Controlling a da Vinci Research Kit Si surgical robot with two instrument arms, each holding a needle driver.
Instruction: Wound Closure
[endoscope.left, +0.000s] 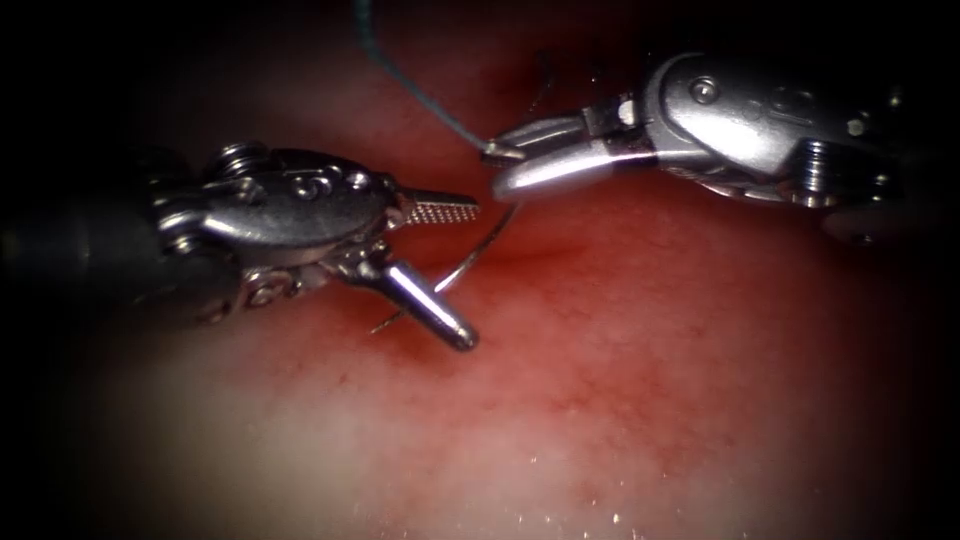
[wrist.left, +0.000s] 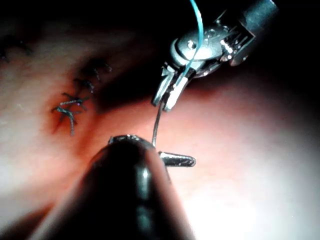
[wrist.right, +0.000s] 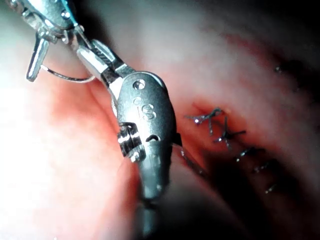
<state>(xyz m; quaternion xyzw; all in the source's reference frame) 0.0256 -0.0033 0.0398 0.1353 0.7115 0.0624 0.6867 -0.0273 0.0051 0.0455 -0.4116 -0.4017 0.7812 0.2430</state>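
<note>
At upper right of the endoscope view, the right arm's steel tool (endoscope.left: 505, 160) pinches the thin curved steel needle (endoscope.left: 480, 255) near its thread end, where the teal thread (endoscope.left: 420, 95) joins. At left, the left arm's steel tool (endoscope.left: 465, 275) stands spread around the needle's mid-curve, above the reddened pork tissue (endoscope.left: 650, 380).

The thread (endoscope.left: 420, 95) is teal, the tissue (endoscope.left: 640, 400) pink-red and pale, both tools silver, the stitches (wrist.left: 70, 107) dark.

Right tool (wrist.right: 142, 130): two stamped characters on the wrist housing, just below its pivot screw, reading roughly "IS" or "81"; exact reading uncertain. In the endoscope view, faint embossed marks on the same housing cannot be read. No other legible text.
</note>
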